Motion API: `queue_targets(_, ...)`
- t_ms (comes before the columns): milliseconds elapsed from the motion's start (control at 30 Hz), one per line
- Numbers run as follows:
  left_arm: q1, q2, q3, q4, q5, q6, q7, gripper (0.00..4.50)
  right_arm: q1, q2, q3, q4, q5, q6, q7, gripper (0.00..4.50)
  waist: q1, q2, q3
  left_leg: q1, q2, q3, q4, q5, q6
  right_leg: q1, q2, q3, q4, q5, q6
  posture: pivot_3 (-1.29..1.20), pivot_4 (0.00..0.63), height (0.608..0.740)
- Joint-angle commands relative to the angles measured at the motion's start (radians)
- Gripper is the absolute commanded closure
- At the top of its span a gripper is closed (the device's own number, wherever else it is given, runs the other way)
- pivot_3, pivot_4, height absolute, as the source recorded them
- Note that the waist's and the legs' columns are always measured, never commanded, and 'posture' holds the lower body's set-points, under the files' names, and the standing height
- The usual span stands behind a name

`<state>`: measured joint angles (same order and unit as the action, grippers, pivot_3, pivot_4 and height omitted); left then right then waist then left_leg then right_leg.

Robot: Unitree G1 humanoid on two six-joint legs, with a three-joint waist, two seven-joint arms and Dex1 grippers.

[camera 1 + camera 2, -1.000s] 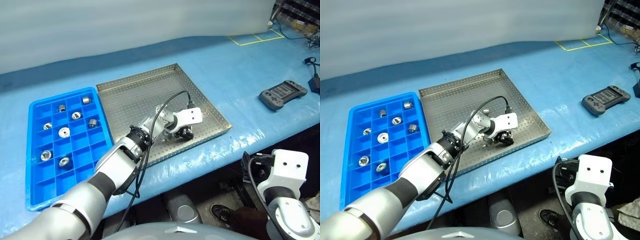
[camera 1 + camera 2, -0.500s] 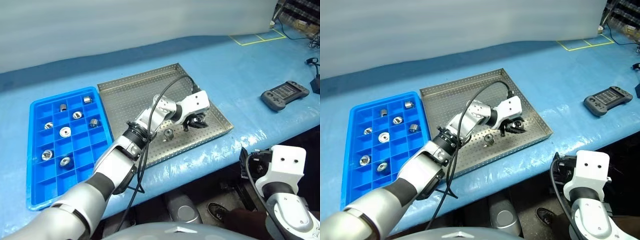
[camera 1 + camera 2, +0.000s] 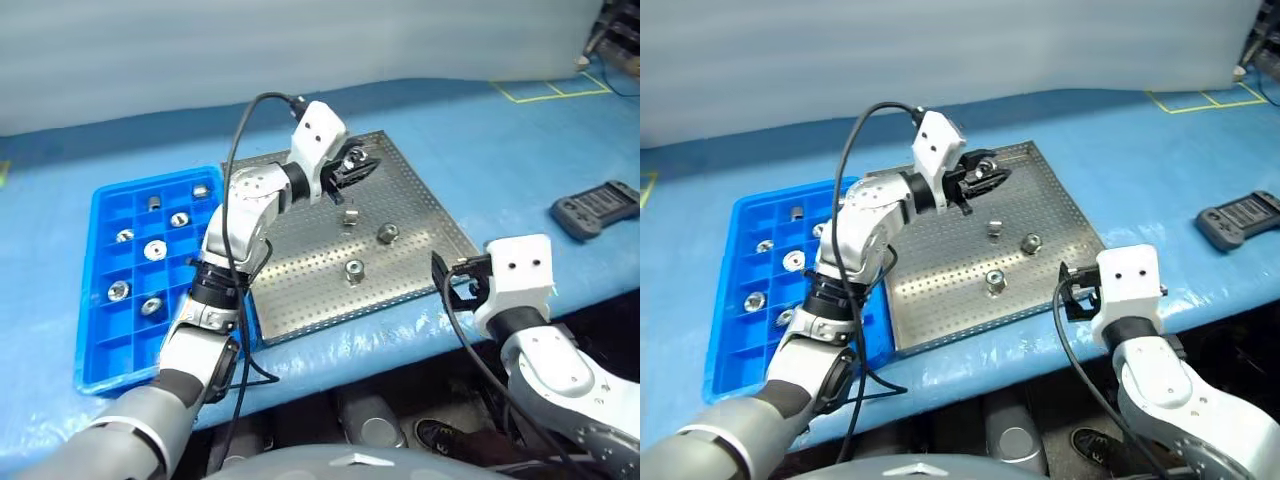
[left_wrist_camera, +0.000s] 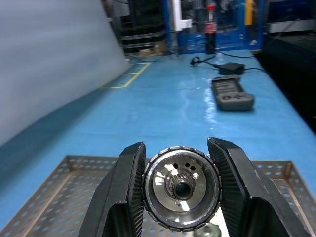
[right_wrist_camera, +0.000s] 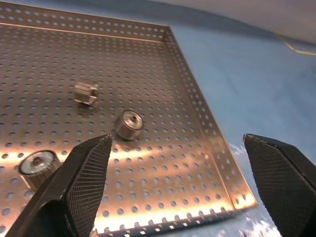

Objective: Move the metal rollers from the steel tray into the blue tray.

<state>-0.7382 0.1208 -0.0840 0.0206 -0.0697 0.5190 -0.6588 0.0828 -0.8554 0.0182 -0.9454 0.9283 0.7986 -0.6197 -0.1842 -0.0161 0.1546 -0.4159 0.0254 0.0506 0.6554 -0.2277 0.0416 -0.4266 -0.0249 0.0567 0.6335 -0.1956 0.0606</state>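
At the left of the head views the blue tray (image 3: 100, 300) is seen on the blue table (image 3: 500, 150), seven metal rollers (image 3: 154, 249) sitting in its compartments. At upper centre the left gripper (image 3: 352, 166) is raised above the steel tray (image 3: 300, 300), its fingers (image 4: 123, 192) pinching a roller (image 4: 181, 187) between them. Three more rollers (image 3: 354, 271) lie on the perforated floor; at lower right the right gripper (image 5: 177, 187) is held with fingers spread wide, empty, by the tray's near corner.
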Motion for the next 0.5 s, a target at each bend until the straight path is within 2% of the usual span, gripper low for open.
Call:
queue_targets(33,0.076,0.051,0.018,-0.158,0.0,0.023,0.049,2.81,-0.126,0.03,0.061,0.038,-0.043,0.057,0.111,0.0,0.038,0.0,0.0,0.0,0.0,0.0,0.0,0.0,0.0,0.0,0.0,0.0,0.0,0.0,0.0,-0.01,0.15,0.74)
queue_targets(267,0.296,0.153,0.065,-0.391,0.008,0.143,0.158,2.81,-0.355,0.127,0.264,0.147,-0.202,0.104,0.353,0.0,0.166,0.0,0.0,-0.003,0.001,0.002,0.002,-0.002,0.003,-0.003,-0.001,0.0,0.0,0.001,0.0,0.16,0.15,0.74)
queue_targets(500,0.491,0.202,0.157,-0.57,0.009,0.228,0.26,2.81,-0.431,0.218,0.374,0.228,-0.347,0.076,0.554,0.0,0.233,-0.001,0.0,-0.01,0.001,0.0,0.01,-0.004,0.006,-0.003,-0.003,-0.004,-0.004,0.005,-0.003,0.26,0.15,0.74)
